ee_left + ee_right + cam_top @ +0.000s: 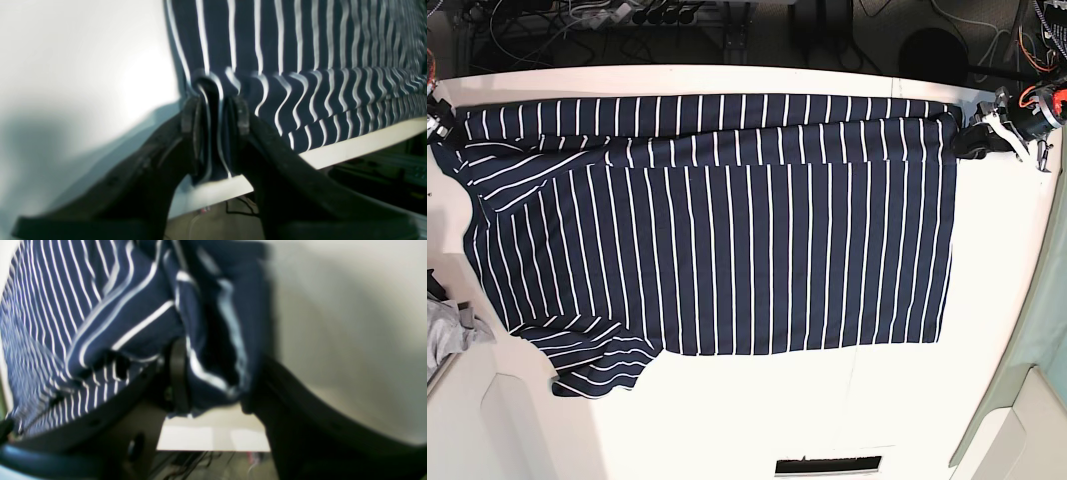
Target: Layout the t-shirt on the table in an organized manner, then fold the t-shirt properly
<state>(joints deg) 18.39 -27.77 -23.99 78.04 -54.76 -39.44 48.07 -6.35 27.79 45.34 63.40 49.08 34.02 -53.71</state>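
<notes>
Left wrist view: the left gripper (215, 110) has its two black fingers (242, 115) drawn narrow on a bunched fold of the soft navy-blue t-shirt with thin white stripes (300, 50). The pinch sits at a corner of the cloth, right at the edge of the large flat white table (83, 66). From the fingers the shirt spreads away over the tabletop, with a rolled fold running along the table edge.

Right wrist view: the right gripper (213, 380) is closed on a thicker, crumpled wad of the same shirt, again just at the table edge. The picture is blurred, so which part of the garment it holds cannot be told. The rest of the fabric runs off to one side of the fingers.

Base view: one t-shirt lies flat over the middle of the table, its long axis running between the table's two side edges. Both arms work the far edge, one at each far corner of the cloth, so neither is nearer. The far strip is folded over between the two grips. Any coming move probably turns on carrying that strip evenly toward the near edge. A small grey cloth (452, 330) lies at the side edge below the right arm. Count: one shirt, one grey cloth, two grippers.
</notes>
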